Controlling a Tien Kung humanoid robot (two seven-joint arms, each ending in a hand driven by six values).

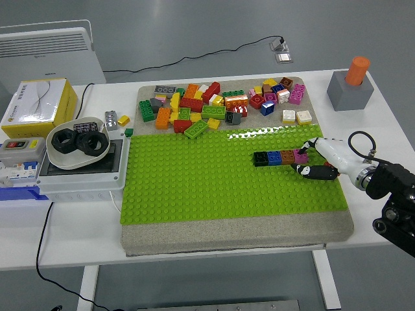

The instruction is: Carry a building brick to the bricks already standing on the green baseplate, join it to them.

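Observation:
A row of bricks (279, 157), black, blue, brown and magenta, stands on the green baseplate (194, 188) at its right side. My right hand (312, 162), white with black fingertips, reaches in from the right and sits at the row's right end, touching or almost touching the magenta brick. Its fingers are curled on a small red brick (323, 173), low over the plate and mostly hidden by the fingers. A pile of loose bricks (214, 103) lies behind the plate. My left hand is out of view.
A grey block with an orange cylinder (351, 83) stands at the back right. At the left are a white bowl with black nuts (78, 144), a grey electrical box (81, 175) and a yellow box (35, 103). A cable runs across the floor behind the table.

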